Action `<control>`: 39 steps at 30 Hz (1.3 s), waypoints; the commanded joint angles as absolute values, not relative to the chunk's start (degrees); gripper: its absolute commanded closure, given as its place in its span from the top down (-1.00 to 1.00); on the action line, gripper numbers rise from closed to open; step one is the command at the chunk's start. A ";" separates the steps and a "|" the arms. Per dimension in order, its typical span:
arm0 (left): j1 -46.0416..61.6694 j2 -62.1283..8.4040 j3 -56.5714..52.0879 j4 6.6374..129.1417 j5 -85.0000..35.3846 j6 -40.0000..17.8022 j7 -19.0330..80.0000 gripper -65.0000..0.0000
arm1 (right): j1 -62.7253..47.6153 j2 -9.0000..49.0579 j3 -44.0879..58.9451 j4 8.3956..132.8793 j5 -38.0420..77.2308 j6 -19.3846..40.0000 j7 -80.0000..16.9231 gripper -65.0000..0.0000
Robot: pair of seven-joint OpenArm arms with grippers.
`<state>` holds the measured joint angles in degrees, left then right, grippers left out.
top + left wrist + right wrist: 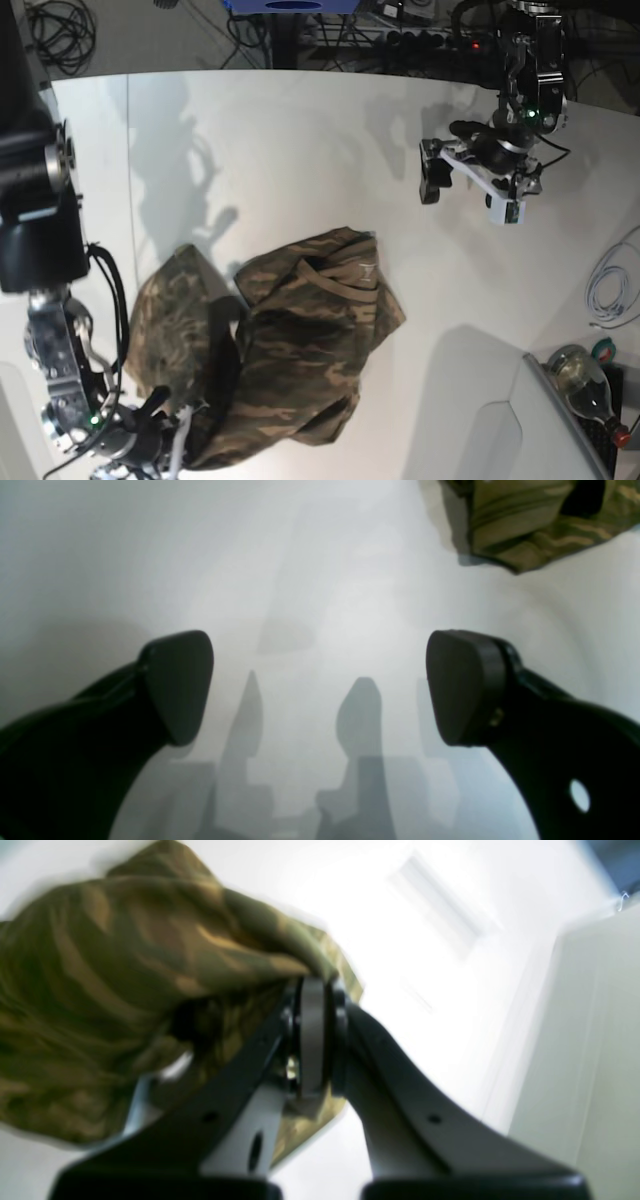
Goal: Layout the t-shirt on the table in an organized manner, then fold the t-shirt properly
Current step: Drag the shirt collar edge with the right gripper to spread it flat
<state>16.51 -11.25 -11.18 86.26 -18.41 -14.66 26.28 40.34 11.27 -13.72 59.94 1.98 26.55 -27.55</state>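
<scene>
Base view shows the t-shirt [300, 350] lying bunched on the near part of the white bench [300, 150], not yet spread: the tan collar faces up near the middle of the heap, the body is creased and doubled over itself, and one part is lifted into a rounded hump toward the corner where the right gripper [165, 430] has hold of it. In the right wrist view the jaws of that gripper [312, 1040] are pressed together on a fold of camouflage cloth [150, 990], which drapes away from them in a thick gather; the picture is blurred, so how much fabric is pinched cannot be told. The left gripper [470, 185] hangs over bare bench well apart from the shirt, on the far side, and its wrist view shows the jaws spread wide with nothing between them [320, 685], only an edge of the shirt [540, 525] showing at the top corner. As a judgement, the task is in its early part: the laying-out is under way with one corner or hem in hand, but the sleeves and hem are not flat, no clean outline is formed, and none of the folding has begun. A second grip by the free arm looks needed to stretch the cloth out. A coiled cable [610, 290] and a bottle [585, 380] sit off the bench's side, clear of the work.
</scene>
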 commanded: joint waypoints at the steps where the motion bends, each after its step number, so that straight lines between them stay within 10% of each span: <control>1: 17.10 -11.82 -11.38 87.34 -18.51 -14.64 25.54 1.00 | 45.05 11.65 -13.41 55.43 2.07 25.89 -23.78 -0.99; 5: 18.68 -11.82 -11.38 87.69 -18.51 -14.64 25.54 1.00 | 54.46 11.12 -13.41 28.97 2.07 25.27 -9.10 -0.89; 11: 18.77 -11.65 -11.38 87.69 -18.51 -14.55 25.45 1.00 | 53.23 10.24 -13.49 22.20 2.07 21.14 -9.54 0.54; 21: 18.15 -11.47 -11.03 87.60 -18.95 -14.55 25.45 1.00 | 16.04 10.07 -13.49 78.55 2.07 30.02 -26.42 0.42; 23: 18.07 -11.47 -10.95 87.60 -18.95 -14.55 25.45 0.76 | 11.65 8.75 -13.49 81.27 2.07 29.93 -26.68 0.42; 30: 18.07 -11.38 -11.21 87.16 -19.12 -14.55 25.45 -0.96 | 12.09 4.35 -13.41 70.90 2.07 29.93 -25.63 0.41; 39: 18.77 -11.38 -11.30 87.60 -19.12 -14.55 25.54 -1.00 | 21.41 2.59 -12.79 47.43 2.15 29.49 -13.93 0.39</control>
